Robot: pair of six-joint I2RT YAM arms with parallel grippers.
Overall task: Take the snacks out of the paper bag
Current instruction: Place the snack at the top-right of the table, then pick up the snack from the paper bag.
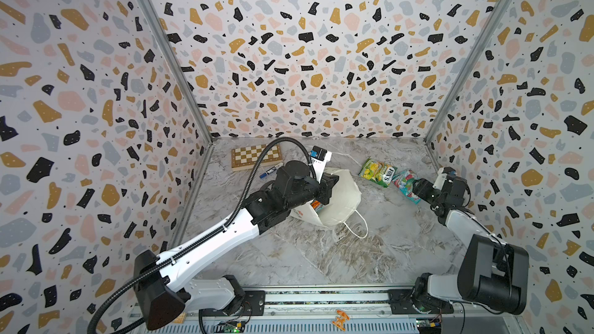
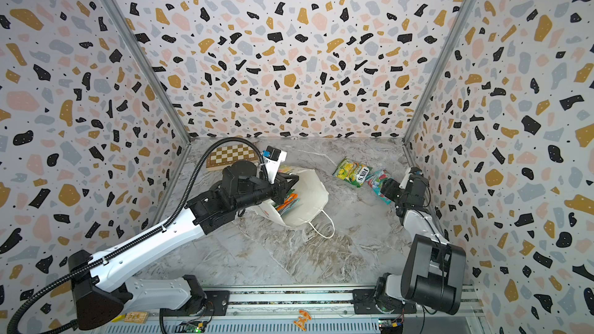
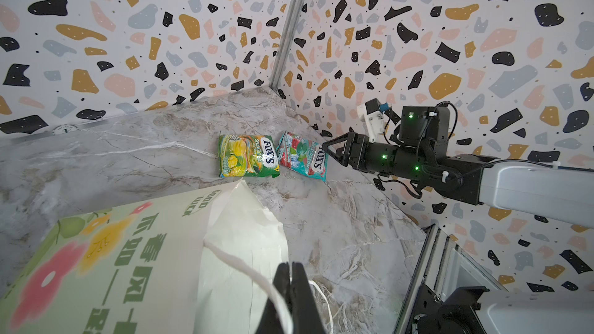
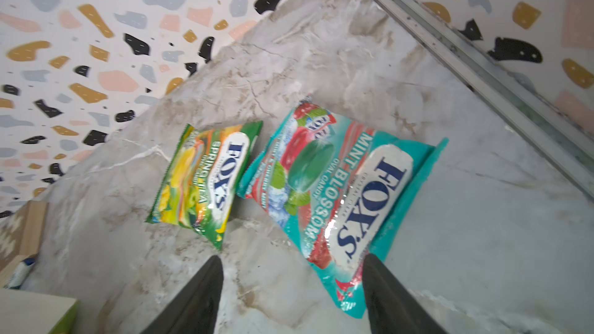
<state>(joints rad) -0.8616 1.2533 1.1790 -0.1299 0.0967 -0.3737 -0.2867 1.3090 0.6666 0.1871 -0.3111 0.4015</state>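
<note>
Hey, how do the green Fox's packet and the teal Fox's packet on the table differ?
Colour: the green packet is green and yellow, the teal packet teal with red.
Print: the green packet reads SPRING TEA, the teal packet MINT BLOSSOM.
Place: the teal packet lies just before the open right gripper; the green packet lies farther off, nearer the paper bag.
Both show the FOX'S logo and lie flat on the table.

A lab robot cell: terrazzo-printed panels [image 1: 289, 43] on aluminium posts [image 1: 170, 59] box in a marble-print table [image 1: 321, 252]. Two arms [image 1: 209, 239] sit on a rail [image 1: 321, 298] along its front edge.
</note>
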